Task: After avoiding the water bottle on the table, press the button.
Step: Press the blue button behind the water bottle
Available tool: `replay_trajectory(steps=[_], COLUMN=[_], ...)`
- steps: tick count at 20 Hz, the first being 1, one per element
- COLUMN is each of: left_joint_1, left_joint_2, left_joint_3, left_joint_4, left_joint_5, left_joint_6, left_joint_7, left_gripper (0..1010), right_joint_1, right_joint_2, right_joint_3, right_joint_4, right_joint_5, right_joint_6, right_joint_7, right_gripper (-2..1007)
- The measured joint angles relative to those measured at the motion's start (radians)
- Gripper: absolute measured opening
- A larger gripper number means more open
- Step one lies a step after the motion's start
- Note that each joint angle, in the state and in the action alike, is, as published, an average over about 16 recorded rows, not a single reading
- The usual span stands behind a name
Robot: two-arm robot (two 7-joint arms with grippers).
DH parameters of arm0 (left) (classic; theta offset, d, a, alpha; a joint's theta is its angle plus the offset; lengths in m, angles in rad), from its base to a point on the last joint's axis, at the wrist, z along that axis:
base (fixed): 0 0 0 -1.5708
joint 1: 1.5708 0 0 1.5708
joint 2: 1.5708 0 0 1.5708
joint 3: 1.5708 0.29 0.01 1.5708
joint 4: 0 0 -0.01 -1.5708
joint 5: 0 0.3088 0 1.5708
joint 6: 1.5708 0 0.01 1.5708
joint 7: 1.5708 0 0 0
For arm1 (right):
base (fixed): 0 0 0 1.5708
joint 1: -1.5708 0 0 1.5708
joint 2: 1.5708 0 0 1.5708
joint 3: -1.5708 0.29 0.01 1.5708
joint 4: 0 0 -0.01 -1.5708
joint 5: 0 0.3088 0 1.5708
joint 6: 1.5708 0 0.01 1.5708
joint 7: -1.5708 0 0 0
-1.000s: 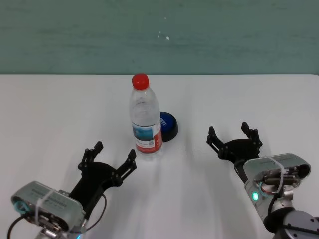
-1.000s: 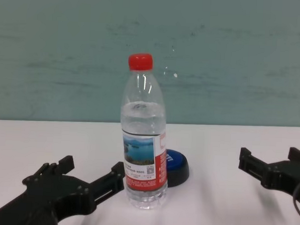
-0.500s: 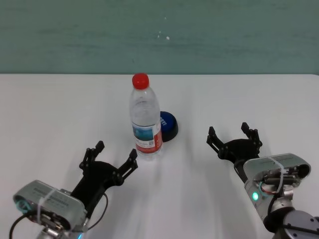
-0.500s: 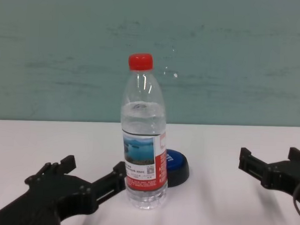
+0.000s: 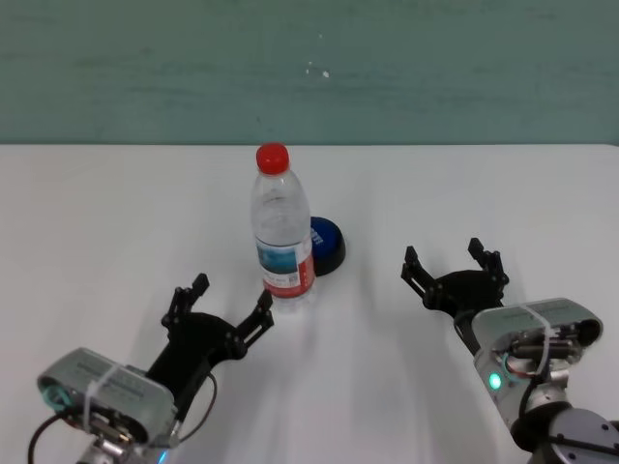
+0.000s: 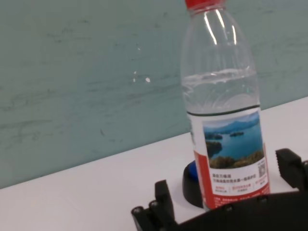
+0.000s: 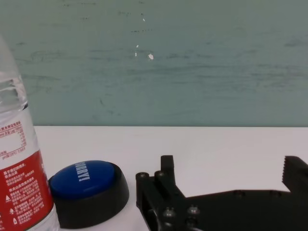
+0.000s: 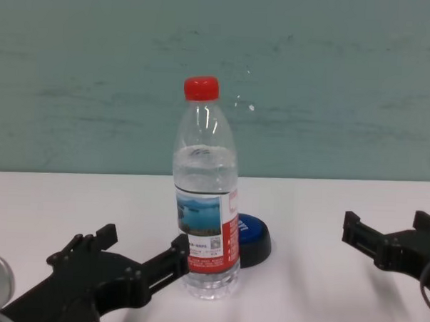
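Standing upright near the middle of the table (image 5: 116, 213), the water bottle (image 5: 282, 232) blocks the straight line to the button (image 5: 327, 244), which sits just behind it and to its right, partly hidden by the bottle's lower half in the head view — that seems the whole point of the layout, since any reach from the near-left side has to go round the bottle. The left gripper (image 5: 230, 306) sits low over the table with its fingers spread wide and nothing held; its right fingertip (image 8: 180, 243) lies just beside the bottle's base, whether touching it cannot be told, so this arm looks badly placed for a clean approach. The right gripper (image 5: 453, 268) hovers low on the other side, also wide open and empty, well apart from the bottle. From its wrist view the button's blue dome is fully exposed with bare table between — in my judgement the clearer path to a press.
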Motion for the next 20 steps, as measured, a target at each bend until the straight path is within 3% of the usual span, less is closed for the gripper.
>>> replay_trajectory(steps=[20], left_joint_1=[-0.042], left_joint_2=[-0.028], left_joint_3=[0.006], left_joint_4=[0.04], left_joint_5=[0.021], left_joint_6=[0.004], left_joint_7=[0.019], left_gripper=[1010], right_joint_1=[0.0], right_joint_2=[0.0], right_joint_3=[0.0], right_joint_4=[0.0], right_joint_5=[0.0], right_joint_6=[0.0], right_joint_7=[0.0], right_gripper=[1004])
